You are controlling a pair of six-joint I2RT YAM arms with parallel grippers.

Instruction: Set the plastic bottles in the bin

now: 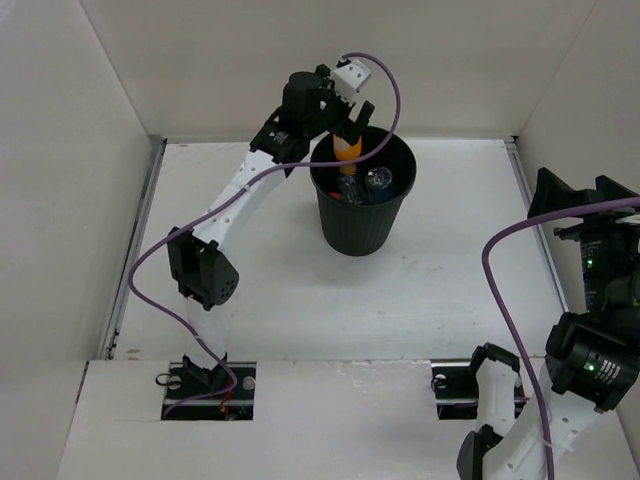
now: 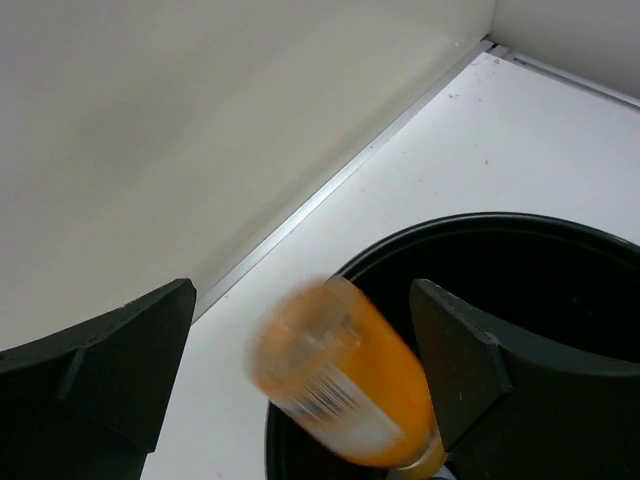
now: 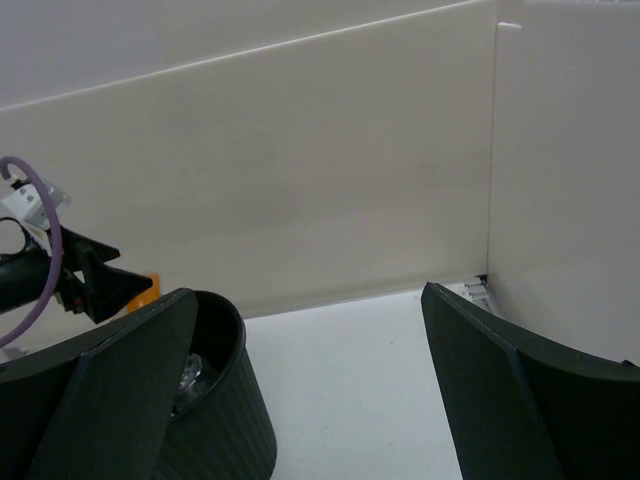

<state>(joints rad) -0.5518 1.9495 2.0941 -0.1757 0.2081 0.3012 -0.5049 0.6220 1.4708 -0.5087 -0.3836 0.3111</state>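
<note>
The black bin (image 1: 358,228) stands at the back middle of the table. My left gripper (image 1: 353,115) hovers over its far rim with its jaws wide apart. The stubby orange bottle (image 1: 346,149) is between the jaws, tilted and motion-blurred in the left wrist view (image 2: 345,375), over the bin's rim (image 2: 520,225); it is apart from the left finger. A clear bottle (image 1: 377,180) and other bottles lie inside the bin. My right gripper (image 1: 570,205) is open and empty at the right side; its view shows the bin (image 3: 225,420).
White walls enclose the table on the left, back and right. The left arm's purple cable (image 1: 392,90) loops above the bin. The back wall's metal strip (image 2: 330,185) runs close behind the bin.
</note>
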